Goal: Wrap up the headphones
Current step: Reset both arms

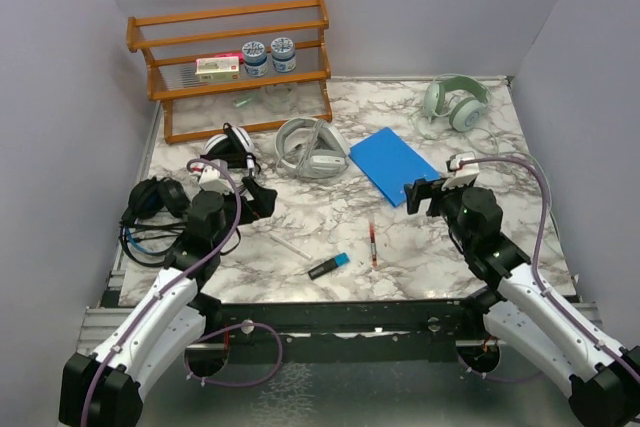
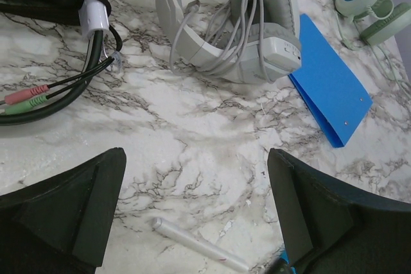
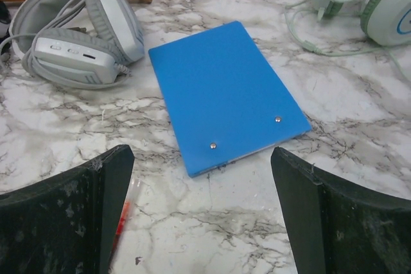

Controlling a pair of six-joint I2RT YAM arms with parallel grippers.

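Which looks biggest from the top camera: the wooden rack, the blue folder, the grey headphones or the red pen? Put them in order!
1. wooden rack
2. blue folder and grey headphones: they look about alike, too close to rank
3. red pen

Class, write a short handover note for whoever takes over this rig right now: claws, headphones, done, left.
Left claw: open, empty. Right claw: open, empty, near the blue folder.
Black headphones far left; white-and-black headphones and grey-white headphones by the rack; green headphones far right.
Done: grey-white pair's cable wound around it.
Left: green pair's cable lies loose; check the other two.
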